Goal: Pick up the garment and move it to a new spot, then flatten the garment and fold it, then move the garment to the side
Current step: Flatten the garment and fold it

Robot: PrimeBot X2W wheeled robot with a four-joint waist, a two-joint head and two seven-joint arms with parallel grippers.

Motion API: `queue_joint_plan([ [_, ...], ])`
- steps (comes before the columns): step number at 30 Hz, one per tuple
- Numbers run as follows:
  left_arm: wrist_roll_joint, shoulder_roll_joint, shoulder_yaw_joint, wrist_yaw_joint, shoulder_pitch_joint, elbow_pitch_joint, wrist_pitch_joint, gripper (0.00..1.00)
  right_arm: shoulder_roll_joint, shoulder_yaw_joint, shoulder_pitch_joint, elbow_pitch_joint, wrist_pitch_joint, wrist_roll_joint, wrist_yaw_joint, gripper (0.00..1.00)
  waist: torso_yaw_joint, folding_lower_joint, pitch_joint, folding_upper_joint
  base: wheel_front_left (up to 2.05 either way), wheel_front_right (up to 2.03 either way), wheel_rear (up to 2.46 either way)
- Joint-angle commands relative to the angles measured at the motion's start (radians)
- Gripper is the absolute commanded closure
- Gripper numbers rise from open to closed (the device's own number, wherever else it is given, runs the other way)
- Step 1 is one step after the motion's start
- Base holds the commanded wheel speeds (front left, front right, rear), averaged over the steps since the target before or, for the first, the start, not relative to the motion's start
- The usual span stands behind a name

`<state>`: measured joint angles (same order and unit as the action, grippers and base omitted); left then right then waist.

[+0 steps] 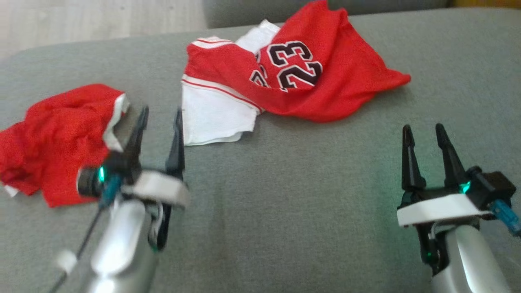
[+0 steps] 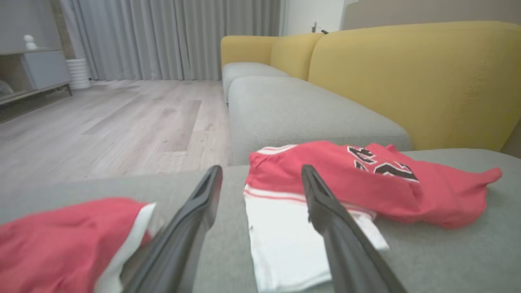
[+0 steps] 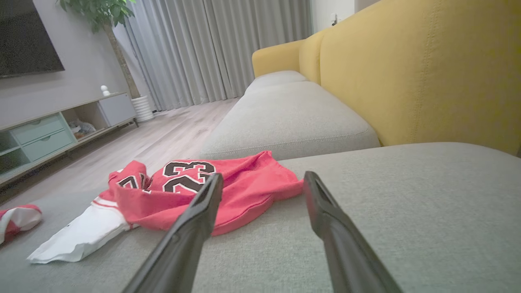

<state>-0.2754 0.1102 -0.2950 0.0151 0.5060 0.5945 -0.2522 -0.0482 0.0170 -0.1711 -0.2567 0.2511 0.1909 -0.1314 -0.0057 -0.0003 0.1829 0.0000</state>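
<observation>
Grey cushion (image 1: 285, 203) bears a red jersey (image 1: 338, 81) and, apart, a crumpled garment (image 1: 57, 138)

The head view looks steeply down on the grey fabric sofa seat (image 1: 285, 195). Both wrist views sit low and near over this seat, facing the grey curtain, with the yellow sofa backrest (image 2: 407, 81) at the right. All three share the red jersey with number 23 (image 1: 346, 81).
</observation>
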Motion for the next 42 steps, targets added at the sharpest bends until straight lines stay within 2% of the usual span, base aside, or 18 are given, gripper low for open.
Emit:
queue_joint_plan([
  [1, 0.006, 0.01, 0.047, -0.02, -0.034, -0.074, -0.009, 0.0, -0.002, 0.021, -0.002, 0.024, 0.011, -0.005, 0.001, 0.0, 0.027, 0.0003, -0.025, 0.0, 0.0, 0.0, 0.0],
  [7, 0.012, -0.016, 0.066, -0.039, -0.183, -0.181, -0.009, 0.0, -0.002, 0.02, 0.012, 0.021, 0.011, 0.0, 0.001, 0.0, 0.039, 0.0003, -0.028, 0.0, 0.0, 0.0, 0.0],
  [14, 0.037, -0.02, 0.061, -0.029, -0.183, -0.188, -0.009, 0.0, -0.002, 0.033, -0.004, 0.023, 0.011, 0.001, 0.001, 0.0, 0.021, 0.0003, -0.011, 0.0, 0.0, 0.0, 0.0],
  [21, 0.047, 0.005, 0.052, -0.013, -0.106, -0.102, 0.018, 0.0, -0.002, 0.04, -0.016, 0.034, 0.011, 0.009, 0.001, 0.0, -0.014, 0.0003, 0.036, 0.0, 0.0, 0.0, 0.0],
  [24, 0.049, 0.023, 0.052, -0.008, -0.031, -0.03, 0.064, 0.0, -0.002, 0.042, -0.025, 0.041, 0.011, 0.012, 0.001, 0.0, -0.036, 0.0003, 0.075, 0.0, 0.0, 0.0, 0.0],
  [34, 0.057, 0.06, 0.051, -0.034, 0.075, 0.164, 0.174, 0.0, -0.002, 0.061, -0.05, 0.052, 0.011, 0.026, 0.001, 0.0, -0.089, 0.0003, 0.131, 0.0, 0.0, 0.0, 0.0],
  [39, 0.047, 0.06, 0.046, -0.028, 0.094, 0.219, 0.198, 0.0, -0.002, 0.056, -0.046, 0.053, 0.011, 0.032, 0.001, 0.0, -0.097, 0.0003, 0.133, 0.0, 0.0, 0.0, 0.0],
  [40, 0.045, 0.059, 0.045, -0.026, 0.096, 0.226, 0.199, 0.05, -0.002, 0.057, -0.046, 0.052, 0.011, 0.031, 0.001, 0.0, -0.098, 0.0003, 0.131, 0.0, 0.0, 0.0, 0.0],
  [41, 0.042, 0.058, 0.044, -0.022, 0.097, 0.232, 0.197, 0.53, -0.002, 0.057, -0.046, 0.051, 0.011, 0.031, 0.001, 0.0, -0.098, 0.0003, 0.13, 0.0, 0.0, 0.0, 0.0],
  [42, 0.037, 0.055, 0.045, -0.019, 0.098, 0.234, 0.187, 0.9, -0.002, 0.057, -0.047, 0.05, 0.011, 0.03, 0.001, 0.0, -0.098, 0.0003, 0.127, 0.0, 0.0, 0.0, 0.0],
])
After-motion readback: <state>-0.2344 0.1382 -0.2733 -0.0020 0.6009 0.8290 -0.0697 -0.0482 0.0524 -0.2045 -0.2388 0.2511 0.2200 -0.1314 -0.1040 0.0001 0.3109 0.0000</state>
